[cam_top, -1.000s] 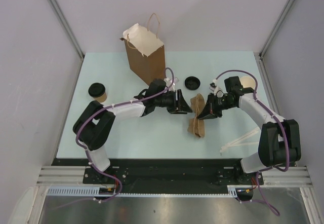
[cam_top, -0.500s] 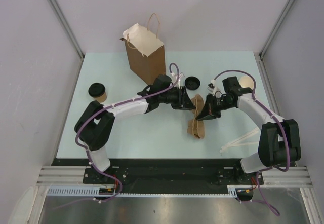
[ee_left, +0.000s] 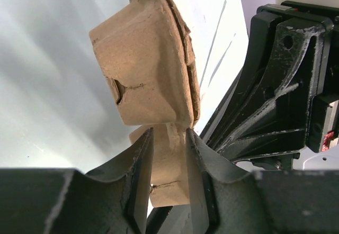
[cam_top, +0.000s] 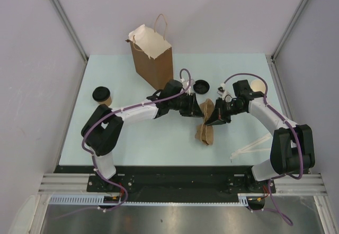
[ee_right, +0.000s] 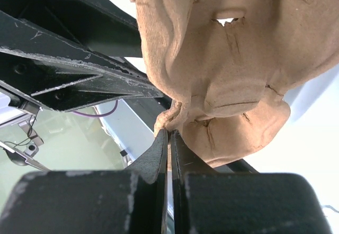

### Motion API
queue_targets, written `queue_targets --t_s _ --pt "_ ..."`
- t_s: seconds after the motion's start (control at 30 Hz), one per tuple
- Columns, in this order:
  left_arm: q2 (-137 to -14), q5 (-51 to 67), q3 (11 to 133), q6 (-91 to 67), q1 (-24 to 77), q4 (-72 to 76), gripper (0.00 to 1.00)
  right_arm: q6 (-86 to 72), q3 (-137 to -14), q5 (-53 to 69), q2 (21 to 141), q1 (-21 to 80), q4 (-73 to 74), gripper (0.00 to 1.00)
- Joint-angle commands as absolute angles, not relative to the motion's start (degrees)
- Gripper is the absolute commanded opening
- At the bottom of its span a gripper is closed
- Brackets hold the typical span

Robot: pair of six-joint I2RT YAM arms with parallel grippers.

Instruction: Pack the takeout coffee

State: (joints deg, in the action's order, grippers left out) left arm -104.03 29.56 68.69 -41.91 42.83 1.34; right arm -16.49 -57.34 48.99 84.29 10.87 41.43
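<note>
A tan takeout coffee cup with a black lid (cam_top: pixel 101 95) stands at the table's left. An open tan cup (cam_top: pixel 258 86) sits at the right behind the right arm, and a loose black lid (cam_top: pixel 201 86) lies near the middle. The brown pulp carrier tray (cam_top: pixel 206 122) is tipped on edge at the centre. My right gripper (cam_top: pixel 212 118) (ee_right: pixel 169 133) is shut on the thin rim of the tray (ee_right: pixel 228 59). From the left, my left gripper (cam_top: pixel 197 108) (ee_left: pixel 169 133) has its jaws part open, closing around a fold of the tray (ee_left: pixel 148 70).
The tall brown paper bag (cam_top: pixel 153 59) with twine handles stands open at the back, left of centre. Thin white strips (cam_top: pixel 253 146) lie near the right arm's base. Grey walls close in the table on both sides.
My left gripper has moved right to the tray, and its jaws have narrowed around a fold of it. The right gripper has kept its pinch and barely moved.
</note>
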Motion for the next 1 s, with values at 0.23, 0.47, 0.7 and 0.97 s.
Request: queue_targets --t_s 0.23,0.47,0.7,0.97 --pt "-103.9 31.0 70.1 -41.7 43.6 4.7 0.34 -17.0 -57.7 50.4 82.9 11.3 40.4 0.0" --pt "-103.3 33.1 68.1 -43.4 43.6 7.7 0.36 -17.1 -57.7 50.5 83.1 11.0 40.6 0.0" --pt "-103.6 31.0 69.0 -42.0 43.6 4.7 0.31 -17.1 -57.7 51.0 82.5 10.9 40.7 0.0" --pt "-104.7 28.5 70.7 -40.8 43.6 1.9 0.19 -17.0 -57.7 51.7 82.1 11.7 40.7 0.0"
